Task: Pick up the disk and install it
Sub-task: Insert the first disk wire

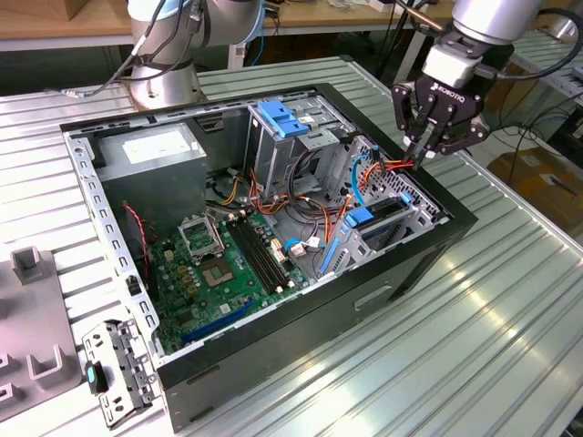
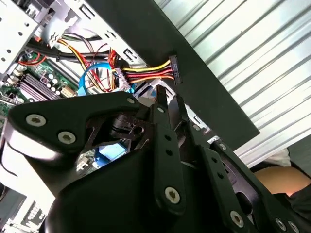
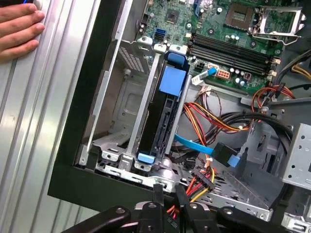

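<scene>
The disk [image 3: 162, 127] is a dark drive with a blue carrier, and it stands on edge in the metal drive bay [image 3: 116, 126] at the front corner of the open computer case [image 1: 392, 273]. The exterior view shows the disk [image 1: 381, 215] in that bay with its blue tab up. My gripper [image 1: 421, 146] hovers above the case's rim on the exterior view's right, fingers together and holding nothing. In both wrist views my gripper [image 2: 167, 101] [image 3: 167, 190] points at a black power connector [image 2: 174, 69] [image 3: 204, 181] on red, yellow and black wires, just short of it.
Inside the case lie the motherboard [image 1: 228, 264], a tall metal cage with a blue clip [image 1: 281, 118], a thin blue cable [image 3: 194, 144] and bundled wires. A person's hand [image 3: 18, 26] rests on the ribbed metal table [image 1: 474, 346] beside the case. A grey bracket [image 1: 114, 369] lies at the near left.
</scene>
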`<action>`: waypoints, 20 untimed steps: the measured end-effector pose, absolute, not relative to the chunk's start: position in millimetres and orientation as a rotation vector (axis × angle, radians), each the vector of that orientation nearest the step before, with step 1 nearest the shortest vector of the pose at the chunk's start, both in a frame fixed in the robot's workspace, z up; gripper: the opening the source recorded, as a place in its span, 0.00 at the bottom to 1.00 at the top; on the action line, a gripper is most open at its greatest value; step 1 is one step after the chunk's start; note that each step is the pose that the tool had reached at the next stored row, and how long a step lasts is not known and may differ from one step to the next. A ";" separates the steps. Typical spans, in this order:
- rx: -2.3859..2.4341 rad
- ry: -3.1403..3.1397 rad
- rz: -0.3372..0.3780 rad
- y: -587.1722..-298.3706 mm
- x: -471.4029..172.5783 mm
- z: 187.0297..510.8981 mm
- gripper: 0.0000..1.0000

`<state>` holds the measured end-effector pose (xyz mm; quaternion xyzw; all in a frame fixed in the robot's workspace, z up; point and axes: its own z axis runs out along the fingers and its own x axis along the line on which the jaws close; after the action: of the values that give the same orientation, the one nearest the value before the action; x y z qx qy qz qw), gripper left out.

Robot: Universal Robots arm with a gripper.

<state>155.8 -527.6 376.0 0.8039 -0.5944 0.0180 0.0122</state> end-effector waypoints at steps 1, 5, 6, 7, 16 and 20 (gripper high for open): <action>2.522 -1.831 0.056 -527.6 155.9 375.9 0.24; 2.584 -1.746 0.057 -527.3 157.1 376.0 0.24; 2.592 -1.733 0.057 -527.3 157.9 376.0 0.24; 2.597 -1.727 0.057 -527.4 158.6 375.9 0.24; 2.607 -1.708 0.054 -523.8 168.1 377.7 0.24; 2.632 -1.669 0.053 -522.2 168.8 378.7 0.24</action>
<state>168.8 -522.2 378.7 0.8443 -0.5355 0.0169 0.0123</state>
